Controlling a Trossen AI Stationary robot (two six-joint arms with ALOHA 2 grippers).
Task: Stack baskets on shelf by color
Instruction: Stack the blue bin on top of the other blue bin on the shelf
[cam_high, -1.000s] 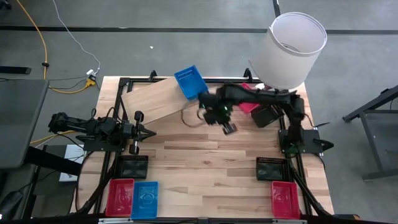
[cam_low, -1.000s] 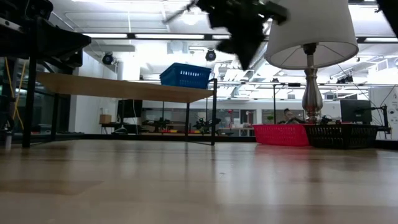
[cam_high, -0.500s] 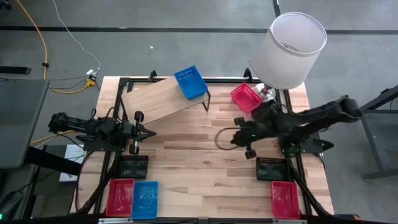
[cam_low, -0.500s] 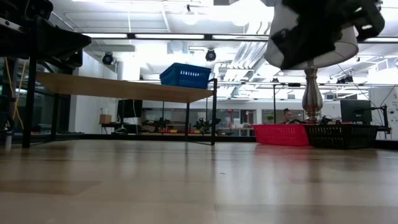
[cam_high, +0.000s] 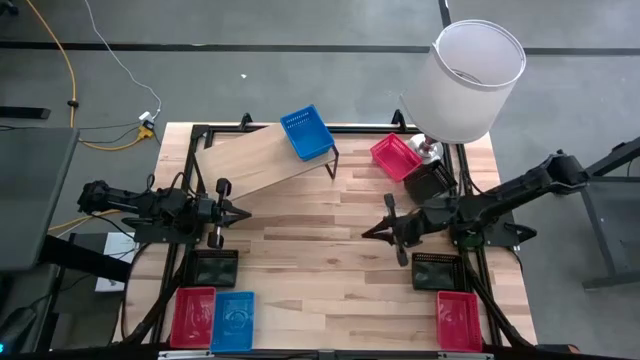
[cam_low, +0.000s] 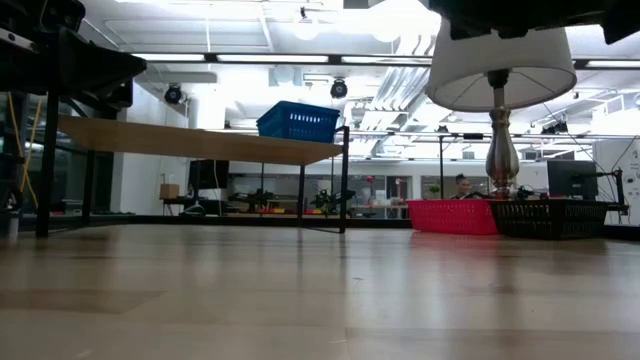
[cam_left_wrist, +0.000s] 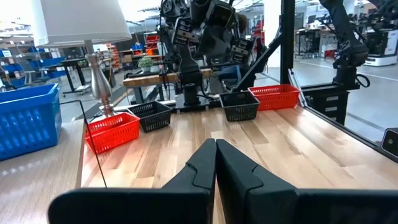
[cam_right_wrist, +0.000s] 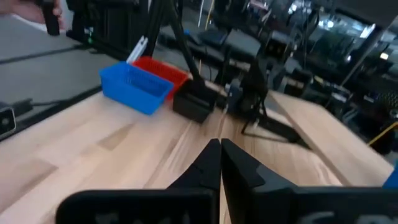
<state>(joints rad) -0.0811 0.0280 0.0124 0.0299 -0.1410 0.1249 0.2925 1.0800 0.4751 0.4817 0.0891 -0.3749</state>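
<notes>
The right gripper (cam_high: 368, 234) is being seen in a new spot. A second ago it was up by the shelf (cam_high: 250, 162), and now it has been pulled back over the right side of the table (cam_high: 320, 260). Its jaws are being held tight together, with no gap, and nothing is being carried in them. The blue basket (cam_high: 306, 132) is being left alone on the far end of the shelf, well ahead of these jaws and off to one side. This seems to mean that one basket is done and a new one is being looked for. A red basket (cam_high: 395, 155) and a black basket (cam_high: 428, 183) are sitting close to the jaws, just behind them by the lamp (cam_high: 465, 75). Either of these could be picked next. The second blue basket (cam_high: 233, 320) is waiting far across the table from the right jaws, and it belongs on top of the first. The left gripper (cam_high: 245, 213) is being kept still at the left side, just below the shelf. Its jaws are also being held shut, and nothing is being touched by them.
</notes>
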